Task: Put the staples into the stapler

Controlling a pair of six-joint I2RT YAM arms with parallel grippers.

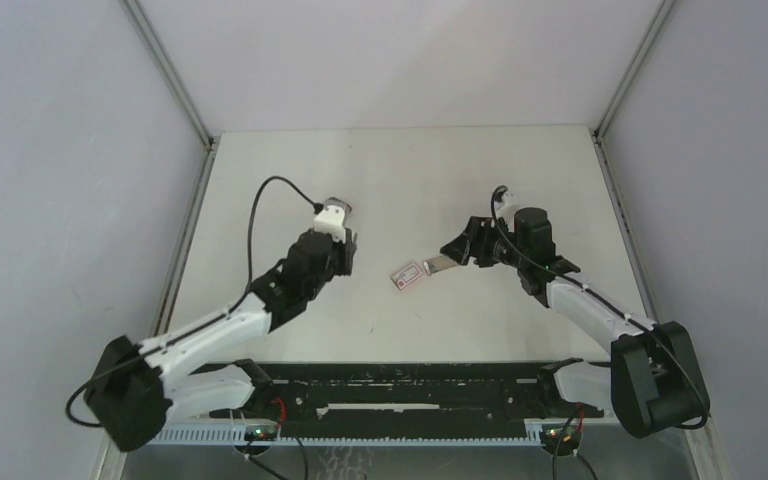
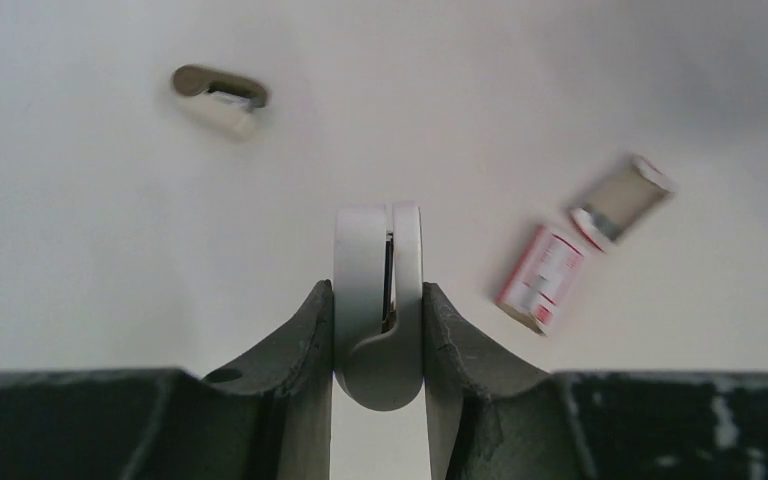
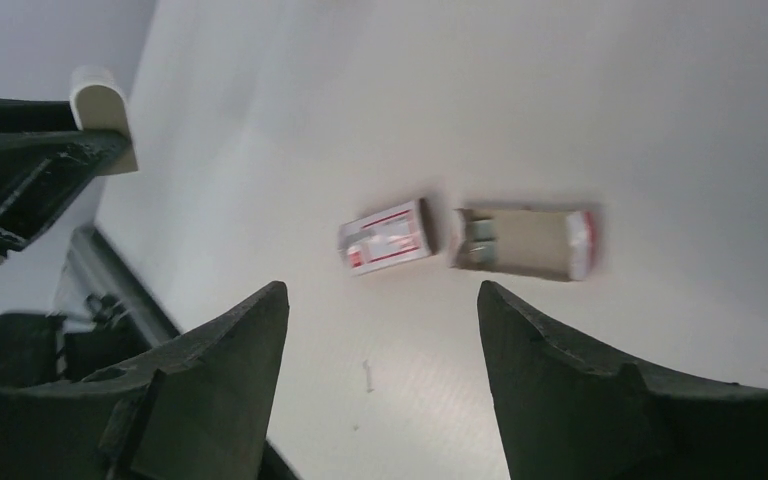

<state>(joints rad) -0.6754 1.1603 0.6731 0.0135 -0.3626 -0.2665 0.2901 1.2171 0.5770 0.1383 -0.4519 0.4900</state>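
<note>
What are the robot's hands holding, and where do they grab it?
The left gripper pinches the white stapler near its rounded end, one finger on each side. The right gripper is open, holding nothing.

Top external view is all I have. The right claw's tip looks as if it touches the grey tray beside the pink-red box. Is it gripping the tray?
Observer: No. In the right wrist view the right claw is open and empty; the grey slide-out inner tray lies on the white table ahead of it.
Operator: Is the tray clear of its sleeve?
Observer: Yes. A narrow gap shows between it and the pink-red box sleeve with the white label.
Operator: What has the left claw got?
Observer: In the left wrist view the left claw is shut on a small white rounded stapler, seam towards the camera.
</note>
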